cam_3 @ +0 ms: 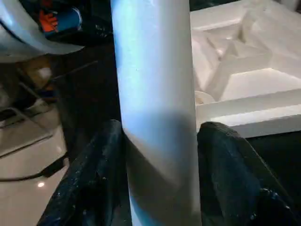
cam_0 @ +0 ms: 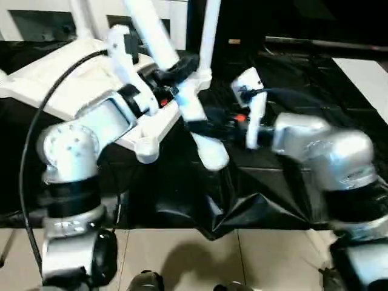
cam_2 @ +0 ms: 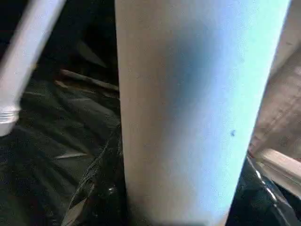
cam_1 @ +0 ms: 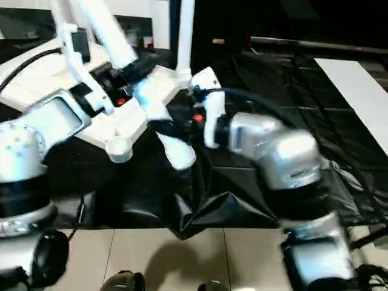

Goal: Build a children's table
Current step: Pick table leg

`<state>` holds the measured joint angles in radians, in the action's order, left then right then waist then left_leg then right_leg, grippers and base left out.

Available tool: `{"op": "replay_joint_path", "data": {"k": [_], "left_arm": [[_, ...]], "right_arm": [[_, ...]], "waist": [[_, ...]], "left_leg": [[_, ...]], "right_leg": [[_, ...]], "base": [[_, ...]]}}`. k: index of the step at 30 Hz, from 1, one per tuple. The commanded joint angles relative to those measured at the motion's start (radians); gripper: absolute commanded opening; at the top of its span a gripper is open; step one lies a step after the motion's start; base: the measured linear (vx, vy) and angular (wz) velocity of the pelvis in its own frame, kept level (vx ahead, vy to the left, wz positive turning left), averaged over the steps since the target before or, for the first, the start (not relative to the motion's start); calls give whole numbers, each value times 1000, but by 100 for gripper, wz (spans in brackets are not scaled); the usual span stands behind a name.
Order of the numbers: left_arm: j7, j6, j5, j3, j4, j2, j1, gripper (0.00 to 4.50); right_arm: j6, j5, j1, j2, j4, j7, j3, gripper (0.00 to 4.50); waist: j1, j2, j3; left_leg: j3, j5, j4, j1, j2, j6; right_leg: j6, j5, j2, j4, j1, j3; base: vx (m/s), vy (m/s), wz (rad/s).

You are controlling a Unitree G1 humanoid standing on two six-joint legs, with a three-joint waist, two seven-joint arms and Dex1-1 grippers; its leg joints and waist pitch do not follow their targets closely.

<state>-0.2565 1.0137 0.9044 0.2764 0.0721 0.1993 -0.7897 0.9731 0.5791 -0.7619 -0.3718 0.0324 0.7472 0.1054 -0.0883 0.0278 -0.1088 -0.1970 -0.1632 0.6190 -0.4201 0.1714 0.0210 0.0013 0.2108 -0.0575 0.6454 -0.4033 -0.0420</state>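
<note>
White plastic is most of what lies ahead: the tabletop (cam_0: 79, 91) rests upside down on black sheeting (cam_0: 200, 194), its ribbed, X-braced underside facing up and a round corner socket (cam_0: 147, 150) jutting toward the robot. Two legs already stand upright from it, one at the far corner (cam_0: 207, 36) and another farther left (cam_0: 80, 18). A third loose leg (cam_0: 176, 85) slants across the tabletop's near edge, its flared end (cam_0: 212, 154) hanging just past the corner socket above the sheeting. Both grippers hold this leg. The left gripper (cam_0: 176, 73) is clamped around it higher up, the tube pressed close against the wrist camera, and the right gripper (cam_0: 212, 126) closes on it lower down, where the right wrist view shows a black finger (cam_3: 94, 179) pressed to each side of the tube (the ribbed underside sits just behind). The silver forearms and a black cable (cam_0: 36, 127) looping over the left arm cover much of the tabletop's near side. The sheeting is crumpled into folds at its front edge, where it meets pale floor tiles (cam_0: 182, 254). A white panel (cam_0: 367, 79) lies on the sheeting to the far right.
</note>
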Motion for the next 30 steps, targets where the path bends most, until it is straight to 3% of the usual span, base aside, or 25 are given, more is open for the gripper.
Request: {"op": "replay_joint_path", "data": {"k": [1, 5, 8, 16, 30], "left_arm": [[-48, 27, 37, -11, 5, 23, -24, 180], [-81, 46, 37, -23, -8, 43, -39, 180], [-152, 26, -18, -96, -1, 92, -42, 180], [-213, 2, -59, -173, 13, 127, -48, 180], [-285, -16, -76, -218, 10, 138, -63, 180]], "right_arm": [[53, 32, -17, -27, 4, 25, -14, 270], [91, 57, -30, -37, 6, 49, -15, 270], [75, 20, -30, -48, 14, 56, 26, 270], [47, -18, -21, -55, 25, 49, 82, 270], [-12, -78, 8, -81, 39, 88, 165, 270]], "waist": [[-2, 1, 76], [-3, 1, 78], [-5, 0, 77], [-3, 0, 77], [-3, 2, 78]], "left_leg": [[31, -107, -76, 42, 55, 37], [30, -96, -74, 42, 55, 37], [30, -112, -79, 46, 58, 49], [30, -110, -79, 43, 58, 64], [30, -110, -78, 42, 59, 57]], "right_leg": [[-194, 87, -83, -74, 43, 51], [-200, 67, -83, -71, 44, 51], [-186, 104, -83, -76, 39, 51], [-187, 87, -86, -72, 42, 52], [-196, 82, -87, -71, 44, 53]], "base": [[0, 0, 0], [0, 0, 0], [0, 0, 0], [0, 0, 0], [0, 0, 0]]}}
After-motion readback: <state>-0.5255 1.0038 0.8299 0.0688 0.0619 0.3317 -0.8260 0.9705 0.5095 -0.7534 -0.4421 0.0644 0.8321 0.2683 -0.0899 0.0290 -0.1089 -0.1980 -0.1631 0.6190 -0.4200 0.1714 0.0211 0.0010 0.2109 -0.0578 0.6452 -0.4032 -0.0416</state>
